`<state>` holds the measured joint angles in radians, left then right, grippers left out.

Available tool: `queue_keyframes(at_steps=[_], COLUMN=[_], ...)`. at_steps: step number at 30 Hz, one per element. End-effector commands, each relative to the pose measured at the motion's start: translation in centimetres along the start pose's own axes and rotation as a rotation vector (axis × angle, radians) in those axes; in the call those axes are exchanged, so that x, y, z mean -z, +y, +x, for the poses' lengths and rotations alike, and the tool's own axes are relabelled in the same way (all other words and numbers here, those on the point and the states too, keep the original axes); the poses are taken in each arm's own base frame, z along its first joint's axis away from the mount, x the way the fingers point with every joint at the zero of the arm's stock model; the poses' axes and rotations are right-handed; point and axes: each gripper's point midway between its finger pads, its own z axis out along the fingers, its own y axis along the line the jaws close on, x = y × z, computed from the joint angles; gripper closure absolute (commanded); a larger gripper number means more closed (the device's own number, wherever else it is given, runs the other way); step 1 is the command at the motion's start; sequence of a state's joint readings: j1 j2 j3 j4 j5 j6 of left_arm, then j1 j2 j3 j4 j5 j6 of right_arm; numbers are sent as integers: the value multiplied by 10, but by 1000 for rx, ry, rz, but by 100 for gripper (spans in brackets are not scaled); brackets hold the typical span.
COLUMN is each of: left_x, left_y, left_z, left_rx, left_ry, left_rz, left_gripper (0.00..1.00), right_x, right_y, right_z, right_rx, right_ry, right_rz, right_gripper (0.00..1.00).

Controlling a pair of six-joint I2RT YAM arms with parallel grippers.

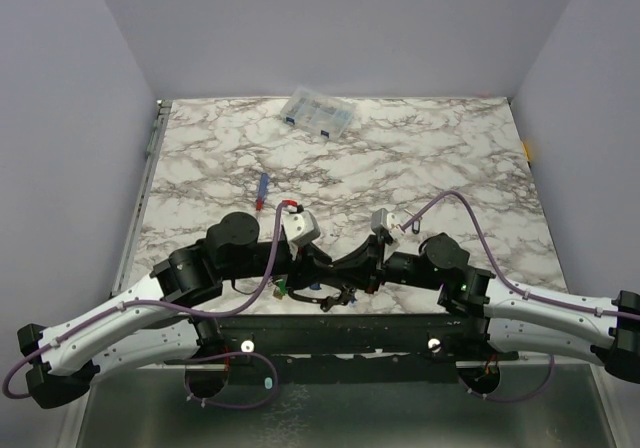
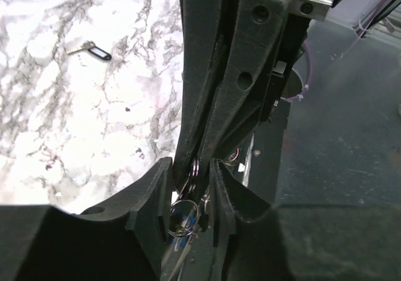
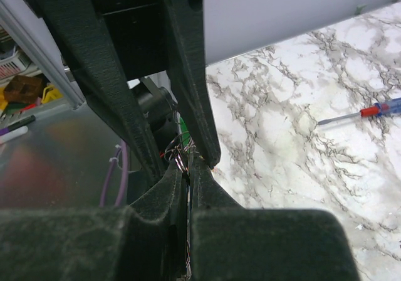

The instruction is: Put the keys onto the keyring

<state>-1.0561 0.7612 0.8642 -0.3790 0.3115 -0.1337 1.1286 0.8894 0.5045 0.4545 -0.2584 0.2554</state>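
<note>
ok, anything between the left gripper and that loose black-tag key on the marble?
Nothing visible on the table: bare marble lies between the left gripper and the black-tag key. The catch is at the jaws: the right gripper, shut on the keyring, sits in the left gripper's gap.

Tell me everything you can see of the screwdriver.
The screwdriver is slim: a thin bare metal shaft, then a red collar, then a blue handle that the right wrist view cuts off. It lies flat on the marble table, apart from both arms, with nothing touching it but the tabletop.
</note>
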Motion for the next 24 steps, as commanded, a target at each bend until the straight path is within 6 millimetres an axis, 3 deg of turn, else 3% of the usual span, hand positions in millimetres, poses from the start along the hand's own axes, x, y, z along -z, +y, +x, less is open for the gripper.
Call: queue_keyframes(at_steps=[1,6,9,19,20,23,24], left_x=[2,2,1,4,5,9,11], left_y=[1,0,0,-10,-10,-9,-9], left_z=[-14,-11,-7,-19,-20,-22,-24], left_rx=[-30,-32,-28,-5,-4,4,3], left_ry=[-72,-69,-58,-85,-89,-106,-113], left_rz=[-11,-3,1,41,38,20,19], left_gripper=[73,85,100,100,94,60,54], right_x=[-2,0,2,9,9,9,8], right_y=[11,14,19,30,30,29,29], right_z=[-27,-30,-33,-36,-37,-36,-36], right_rx=[8,14,19,51,52,49,47], right_ry=[-69,-75,-79,-107,-109,-102,-98], right_rz=[-44,-55,-78,-141,-139,-132,-131], right_gripper=[99,99,99,99,99,99,100])
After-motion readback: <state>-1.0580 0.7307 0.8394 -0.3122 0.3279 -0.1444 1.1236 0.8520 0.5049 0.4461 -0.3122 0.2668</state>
